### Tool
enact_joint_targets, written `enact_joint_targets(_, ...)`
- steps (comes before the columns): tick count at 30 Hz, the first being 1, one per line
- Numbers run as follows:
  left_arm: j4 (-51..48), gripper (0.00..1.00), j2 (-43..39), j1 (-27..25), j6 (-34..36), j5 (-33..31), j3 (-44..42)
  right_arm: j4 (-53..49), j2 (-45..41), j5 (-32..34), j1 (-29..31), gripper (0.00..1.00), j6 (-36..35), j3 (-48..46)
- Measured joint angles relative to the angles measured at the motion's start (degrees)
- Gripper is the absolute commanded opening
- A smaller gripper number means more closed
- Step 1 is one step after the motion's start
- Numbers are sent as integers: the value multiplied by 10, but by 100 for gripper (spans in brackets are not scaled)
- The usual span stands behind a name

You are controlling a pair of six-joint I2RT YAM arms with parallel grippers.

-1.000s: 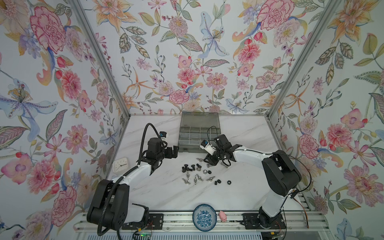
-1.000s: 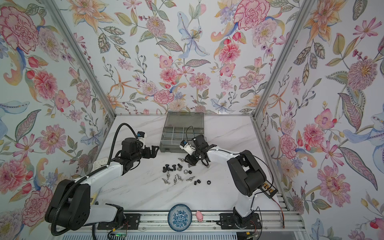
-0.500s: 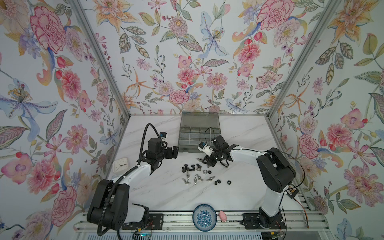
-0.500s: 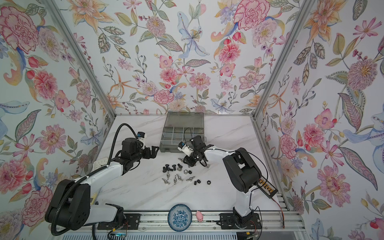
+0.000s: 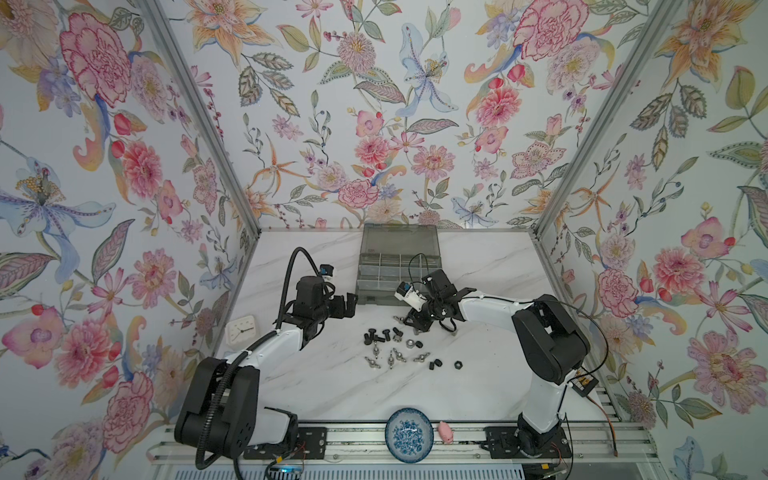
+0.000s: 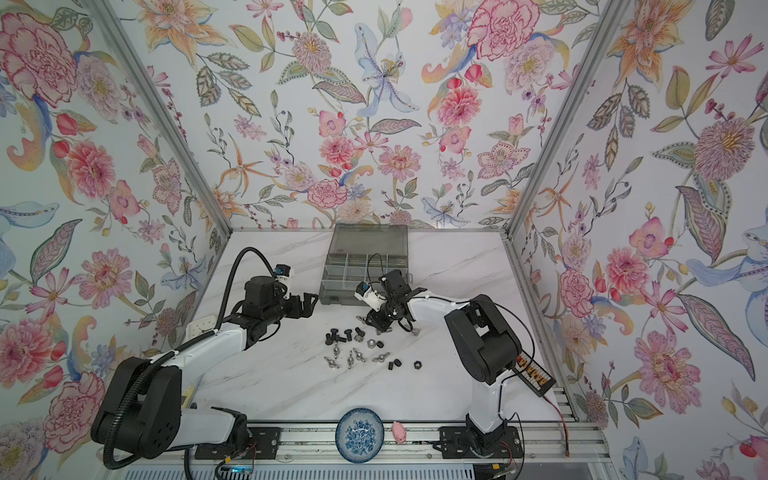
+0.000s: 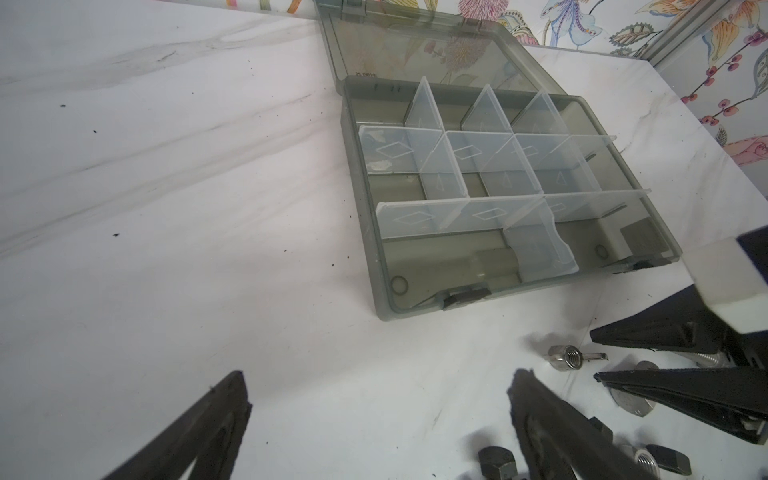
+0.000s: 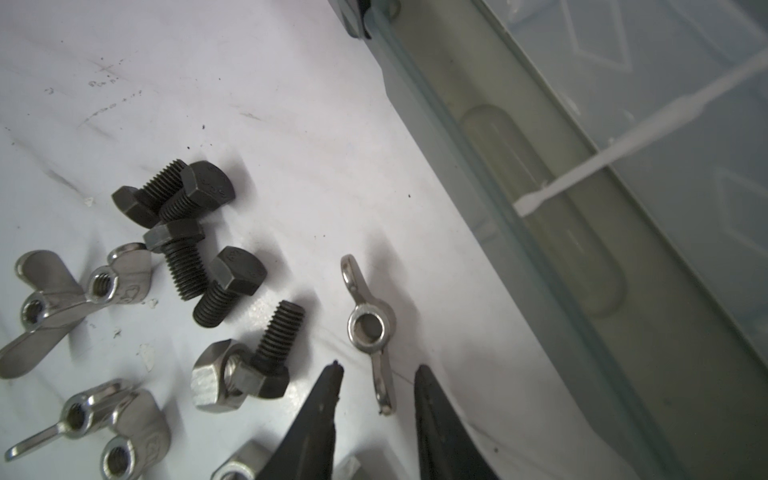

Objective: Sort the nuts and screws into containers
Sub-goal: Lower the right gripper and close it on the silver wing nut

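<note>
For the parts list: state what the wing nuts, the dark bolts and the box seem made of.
Wing nuts: shiny silver metal, likely steel; they glint. Bolts: matte black metal, perhaps coated; dull threads. Box: smoky translucent plastic; dividers show through.

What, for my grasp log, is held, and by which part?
Nothing yet: the right gripper straddles one ear of a wing nut; left gripper empty.

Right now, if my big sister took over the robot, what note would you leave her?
Left gripper: open, empty, beside the organizer box.
Right gripper: open, jaws either side of one ear of a silver wing nut, no squeeze yet.
Black screws and other nuts: loose on the table.
Done: nothing; the compartments look empty.
Left: sort everything.
</note>
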Motion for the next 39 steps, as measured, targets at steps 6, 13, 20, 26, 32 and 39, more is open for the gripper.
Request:
enact_joint_targets(6,0,99,0,0,0,0,0,-1,11,-4,0,31,0,0)
enact_joint_targets(13,0,99,0,0,0,0,0,-1,17,-6,0,28,0,0)
enact_joint_targets(20,0,99,5,0,0,0,0,0,18,-8,0,24,2,4)
enact_joint_targets(26,0,99,7,0,0,0,0,0,18,-12,0,20,4,9)
enact_joint_targets(32,0,99,7,0,0,0,0,0,20,-18,0,18,5,9)
enact_joint_targets(39,-4,99,7,0,0,0,0,-1,27,-20,0,15,7,9)
